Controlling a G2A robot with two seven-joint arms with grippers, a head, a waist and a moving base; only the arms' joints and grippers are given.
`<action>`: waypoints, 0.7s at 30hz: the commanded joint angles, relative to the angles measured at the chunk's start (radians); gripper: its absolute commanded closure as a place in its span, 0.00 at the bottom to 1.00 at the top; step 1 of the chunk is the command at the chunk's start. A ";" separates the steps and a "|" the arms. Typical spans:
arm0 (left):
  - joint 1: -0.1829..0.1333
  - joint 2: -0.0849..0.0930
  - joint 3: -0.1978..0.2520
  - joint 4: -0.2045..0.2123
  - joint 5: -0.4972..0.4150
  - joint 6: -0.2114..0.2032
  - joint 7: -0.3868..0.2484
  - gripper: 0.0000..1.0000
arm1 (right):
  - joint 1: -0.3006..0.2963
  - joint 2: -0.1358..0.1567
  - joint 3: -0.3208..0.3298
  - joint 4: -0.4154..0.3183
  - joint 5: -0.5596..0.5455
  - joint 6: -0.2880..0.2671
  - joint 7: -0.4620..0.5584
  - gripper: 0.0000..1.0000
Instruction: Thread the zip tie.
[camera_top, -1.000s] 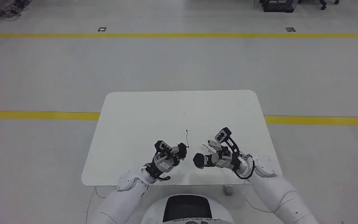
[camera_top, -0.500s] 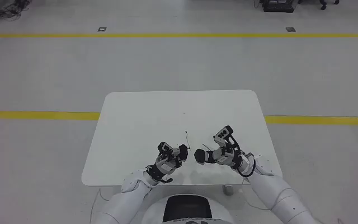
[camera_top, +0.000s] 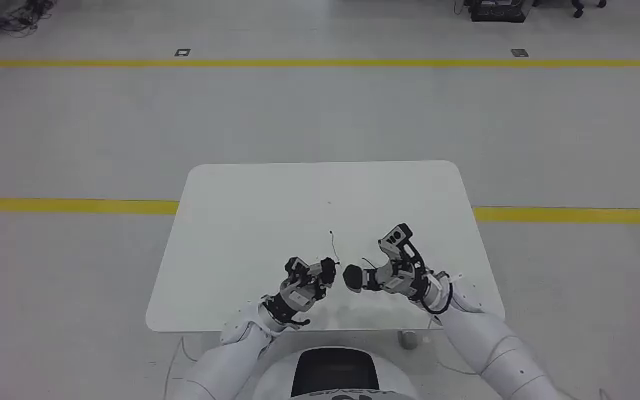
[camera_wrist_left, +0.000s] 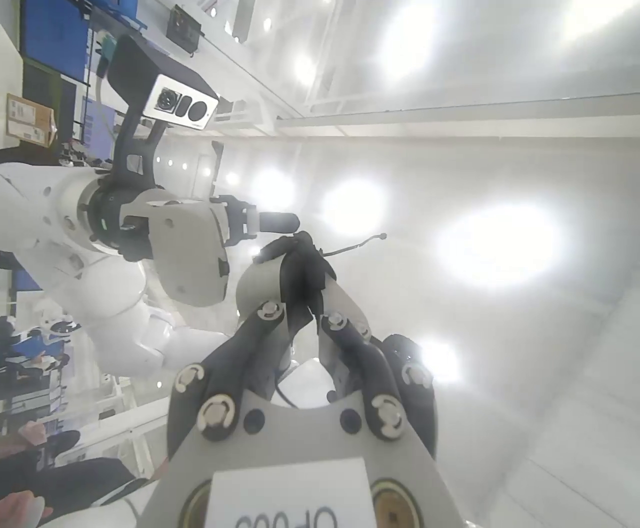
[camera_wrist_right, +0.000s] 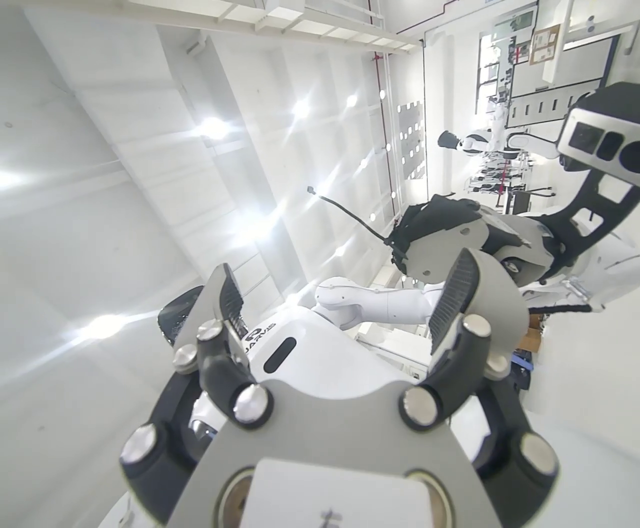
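Observation:
A thin black zip tie (camera_top: 331, 243) sticks up from my left gripper (camera_top: 322, 269), which is shut on its lower end above the table's near edge. In the left wrist view the tie (camera_wrist_left: 352, 245) juts out past the closed fingertips (camera_wrist_left: 305, 260), its small head at the free end. My right gripper (camera_top: 352, 277) hangs just to the right of the left one, a short gap apart. The right wrist view has its fingers (camera_wrist_right: 447, 295) spread wide with nothing between them, and the tie (camera_wrist_right: 345, 212) and left gripper (camera_wrist_right: 435, 220) lie beyond.
The white table (camera_top: 260, 210) has a tiny dark speck (camera_top: 329, 202) near its middle. Yellow floor lines (camera_top: 80, 206) run past the table on both sides.
The right gripper has shifted slightly left, closer to the left gripper. The left gripper has edged a little nearer the robot, still holding the tie upright.

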 joint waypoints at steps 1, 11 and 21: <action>-0.001 -0.003 0.007 0.005 -0.019 0.006 -0.004 1.00 | 0.003 -0.003 -0.004 0.009 0.001 -0.002 0.004 0.18; -0.019 -0.012 0.035 0.035 -0.038 0.000 -0.014 1.00 | 0.018 -0.017 -0.017 0.040 0.000 0.006 0.022 0.64; -0.025 -0.016 0.043 0.046 -0.044 -0.006 -0.022 1.00 | 0.030 -0.029 -0.025 0.065 -0.011 0.011 0.026 0.76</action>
